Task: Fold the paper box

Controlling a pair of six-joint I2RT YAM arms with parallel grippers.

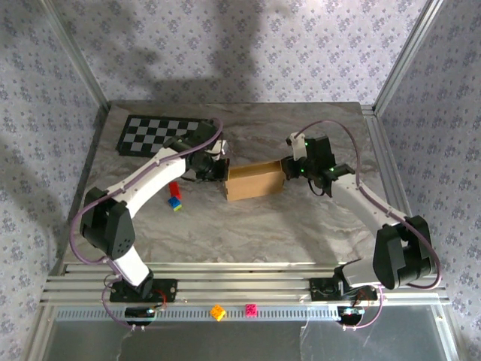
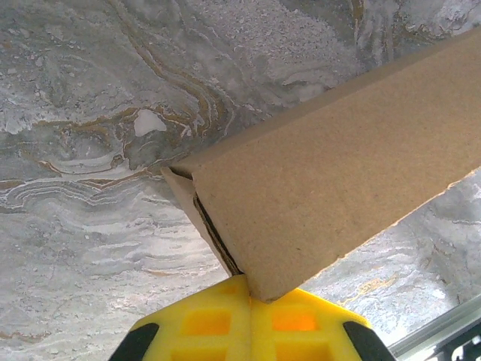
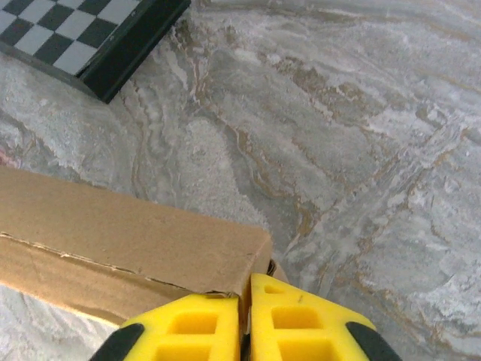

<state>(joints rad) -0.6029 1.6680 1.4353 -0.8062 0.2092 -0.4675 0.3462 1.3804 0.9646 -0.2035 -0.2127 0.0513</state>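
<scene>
Tan cardboard paper box (image 1: 255, 183) is open on top, insides showing.
Left gripper (image 2: 250, 295) and right gripper (image 3: 244, 299) each pinch one end.

A black and white checkerboard mat (image 1: 161, 135) lies flat on the far left part of the grey marble table (image 1: 248, 226). Nearer than the mat sit a red block (image 1: 172, 189), a blue block (image 1: 175, 201) and a green block (image 1: 179, 207), close together. Much nearer than the mat, on a metal rail (image 1: 316, 310), an orange block (image 1: 218, 312) and a pink block (image 1: 251, 309) sit side by side. Behind the mat stands a flowery wall (image 1: 248, 53).
</scene>
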